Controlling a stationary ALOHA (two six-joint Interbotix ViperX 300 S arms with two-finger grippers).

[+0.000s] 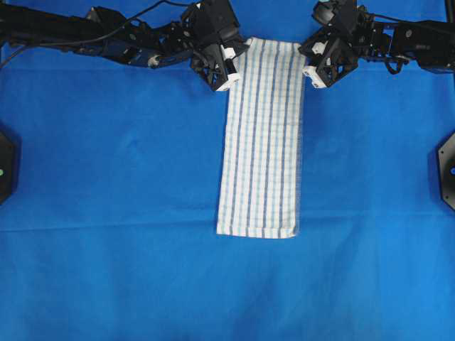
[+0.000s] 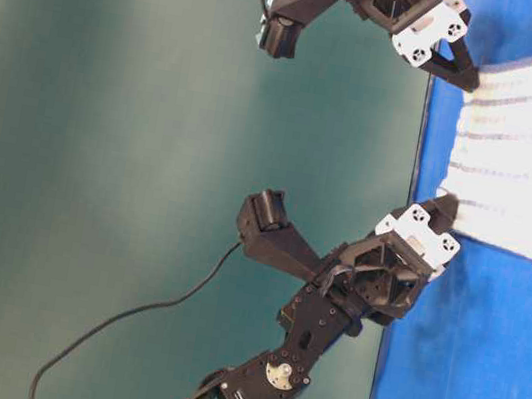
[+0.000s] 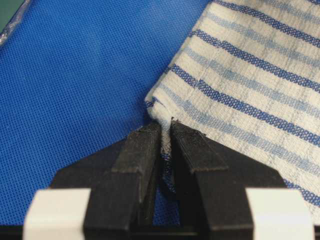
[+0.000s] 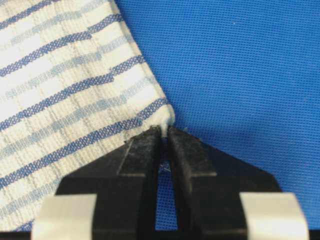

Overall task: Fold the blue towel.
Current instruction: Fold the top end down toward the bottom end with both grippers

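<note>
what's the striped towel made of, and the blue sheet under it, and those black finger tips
Blue towel: seemingly woven cotton, matte, with visible coarse threads. Blue sheet: fine mesh-like synthetic fabric, probably, slightly sheeny. Fingertips of the left gripper: likely printed plastic, matte, with layered ridges.

The blue towel (image 1: 261, 142), a white woven cloth gridded with thin dark-blue and light-blue stripes, lies flat as a long narrow strip on the blue background cloth (image 1: 106, 177), running from the top edge of the overhead view down past its middle.
</note>
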